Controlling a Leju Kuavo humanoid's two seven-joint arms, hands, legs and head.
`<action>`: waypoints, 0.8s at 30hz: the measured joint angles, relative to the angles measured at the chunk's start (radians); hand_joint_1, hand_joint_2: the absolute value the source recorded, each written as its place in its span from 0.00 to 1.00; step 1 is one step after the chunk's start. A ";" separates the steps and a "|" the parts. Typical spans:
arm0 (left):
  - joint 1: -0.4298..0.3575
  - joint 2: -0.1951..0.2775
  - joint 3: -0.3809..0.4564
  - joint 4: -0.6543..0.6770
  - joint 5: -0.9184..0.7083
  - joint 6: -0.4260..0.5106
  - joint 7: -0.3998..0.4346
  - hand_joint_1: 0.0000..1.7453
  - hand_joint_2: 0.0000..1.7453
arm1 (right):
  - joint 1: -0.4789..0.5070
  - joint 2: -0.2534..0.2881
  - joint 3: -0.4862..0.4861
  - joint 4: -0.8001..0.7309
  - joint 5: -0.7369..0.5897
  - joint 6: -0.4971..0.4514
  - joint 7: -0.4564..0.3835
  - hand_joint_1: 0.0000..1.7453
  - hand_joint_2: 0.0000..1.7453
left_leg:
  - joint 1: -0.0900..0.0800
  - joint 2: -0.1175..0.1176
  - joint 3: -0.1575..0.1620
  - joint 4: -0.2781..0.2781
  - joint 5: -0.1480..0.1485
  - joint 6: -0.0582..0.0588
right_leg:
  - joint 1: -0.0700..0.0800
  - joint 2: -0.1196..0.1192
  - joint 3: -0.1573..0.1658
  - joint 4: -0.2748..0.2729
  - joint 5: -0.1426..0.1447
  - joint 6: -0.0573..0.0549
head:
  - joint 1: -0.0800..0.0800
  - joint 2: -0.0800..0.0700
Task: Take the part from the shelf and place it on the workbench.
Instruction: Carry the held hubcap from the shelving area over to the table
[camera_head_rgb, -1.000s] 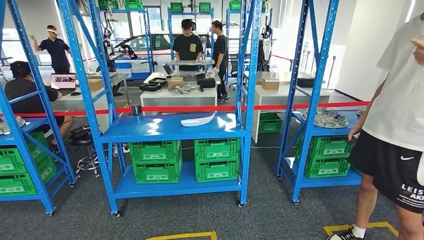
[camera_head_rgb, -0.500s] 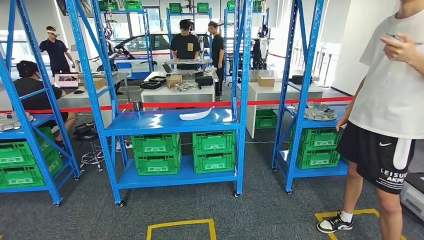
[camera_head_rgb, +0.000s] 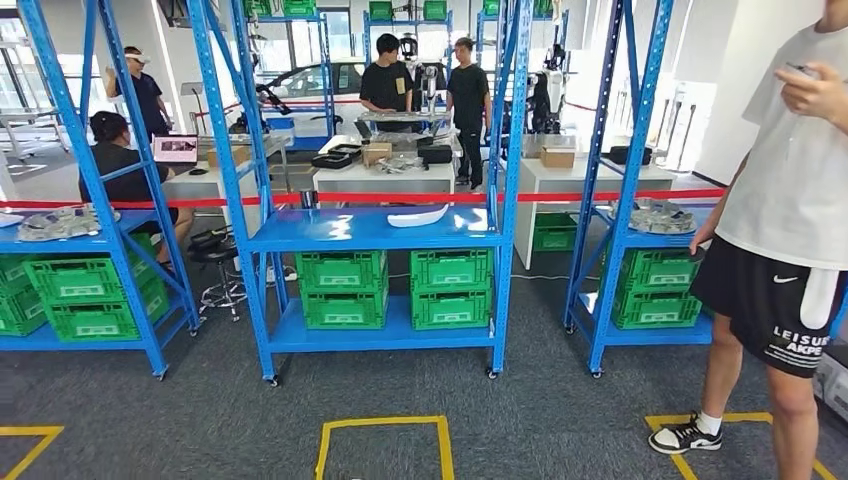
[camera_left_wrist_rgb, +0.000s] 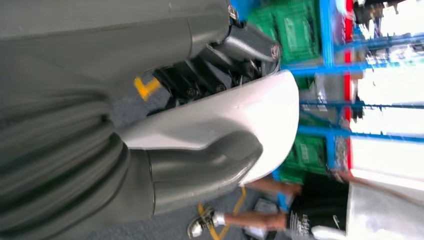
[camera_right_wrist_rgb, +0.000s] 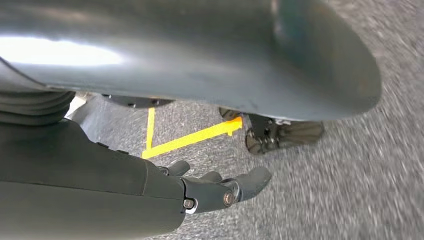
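Gripping white part (camera_left_wrist_rgb: 240, 117), left hand (camera_left_wrist_rgb: 200, 125) thumb over it; right hand (camera_right_wrist_rgb: 220, 192) empty (fingers loosely apart).

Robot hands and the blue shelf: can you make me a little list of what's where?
Left hand: holds a white part between its thumb and dark fingers
Right hand: holds nothing, hangs over the grey floor
Blue shelf: in front of the robot, with another white piece lying on it
Green crates: under that shelf board
Person: stands on the right, beside the next shelf
Yellow square: marked on the floor before the shelf
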 joint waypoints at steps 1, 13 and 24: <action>0.002 0.001 0.000 0.002 0.000 0.000 0.001 1.00 1.00 | 0.000 0.000 0.001 0.000 0.001 0.002 0.000 0.00 0.00 | 0.001 -0.009 -0.006 -0.001 0.008 0.007 | -0.002 0.011 -0.008 0.020 -0.017 0.007 | 0.001 0.000; -0.010 0.000 -0.001 0.030 0.002 0.003 0.006 1.00 1.00 | -0.003 -0.001 0.003 0.000 0.002 0.006 0.001 0.00 0.00 | 0.005 -0.120 -0.096 0.038 0.066 -0.012 | -0.002 0.118 0.083 0.003 -0.085 -0.003 | 0.006 0.000; 0.003 0.009 -0.001 0.023 0.004 0.011 0.009 1.00 1.00 | -0.001 0.000 0.003 0.000 0.015 0.006 0.010 0.00 0.00 | 0.016 -0.024 -0.160 0.199 0.004 -0.051 | -0.008 -0.010 0.076 -0.013 -0.068 -0.035 | -0.003 0.000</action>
